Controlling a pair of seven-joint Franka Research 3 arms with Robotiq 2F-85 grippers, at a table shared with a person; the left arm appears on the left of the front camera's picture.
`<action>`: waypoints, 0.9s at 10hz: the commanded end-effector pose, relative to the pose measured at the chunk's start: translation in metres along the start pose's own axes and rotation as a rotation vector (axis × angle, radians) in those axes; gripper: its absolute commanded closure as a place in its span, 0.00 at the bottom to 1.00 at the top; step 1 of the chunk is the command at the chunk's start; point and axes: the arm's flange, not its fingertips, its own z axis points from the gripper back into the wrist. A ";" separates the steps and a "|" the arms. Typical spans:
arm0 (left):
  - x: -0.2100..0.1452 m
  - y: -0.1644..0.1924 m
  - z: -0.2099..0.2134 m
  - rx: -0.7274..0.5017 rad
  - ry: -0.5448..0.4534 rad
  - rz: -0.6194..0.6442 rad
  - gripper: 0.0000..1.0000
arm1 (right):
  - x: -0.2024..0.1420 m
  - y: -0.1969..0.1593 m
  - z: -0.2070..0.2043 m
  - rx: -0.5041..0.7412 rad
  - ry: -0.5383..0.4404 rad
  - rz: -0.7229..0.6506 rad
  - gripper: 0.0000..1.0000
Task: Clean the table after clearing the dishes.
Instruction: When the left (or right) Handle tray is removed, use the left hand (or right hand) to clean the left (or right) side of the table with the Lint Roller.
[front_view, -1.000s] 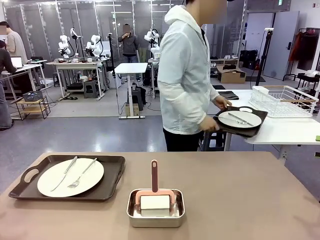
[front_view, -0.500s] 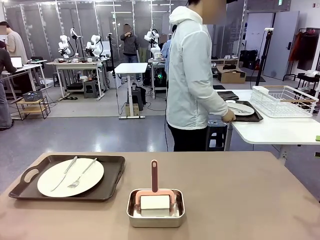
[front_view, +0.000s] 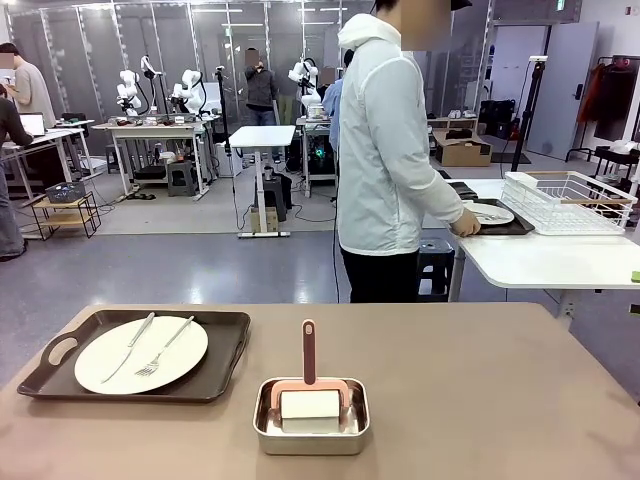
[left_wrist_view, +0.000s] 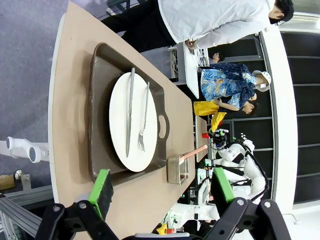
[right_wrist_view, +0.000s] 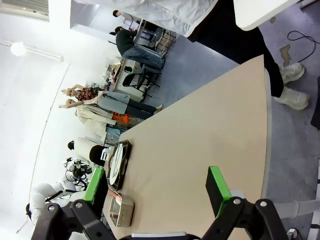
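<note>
The brown table (front_view: 500, 400) carries one of the dishes: a white plate (front_view: 140, 353) with knife and fork on a dark tray (front_view: 225, 362) at the left. The other tray with its plate (front_view: 492, 214) lies on the white side table, and the person's hand (front_view: 464, 226) is on it. My left gripper (left_wrist_view: 162, 187) hangs open above the table, looking down at the near plate (left_wrist_view: 132, 122). Over the table's bare right part (right_wrist_view: 200, 150), my right gripper (right_wrist_view: 156, 187) is open too, with the tray (right_wrist_view: 119, 165) far off.
A steel pan with a pink-handled roller (front_view: 311, 410) stands at the table's front middle. The person (front_view: 385, 150) stands at the far edge, turned to the white side table (front_view: 560, 262), which holds a wire rack (front_view: 570, 202).
The person has turned right and set the carried tray with its plate down on the white side table beside the rack. Both grippers stay open.
</note>
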 end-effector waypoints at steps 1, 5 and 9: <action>-0.002 -0.002 0.003 0.004 -0.001 -0.007 0.00 | 0.000 0.000 0.000 0.000 0.000 0.000 0.00; -0.002 -0.002 0.003 0.004 -0.001 -0.007 0.00 | -0.015 0.150 -0.101 0.009 0.327 0.681 0.00; -0.002 -0.002 0.003 0.004 -0.001 -0.007 0.00 | -0.108 0.253 -0.238 0.070 0.717 1.062 0.00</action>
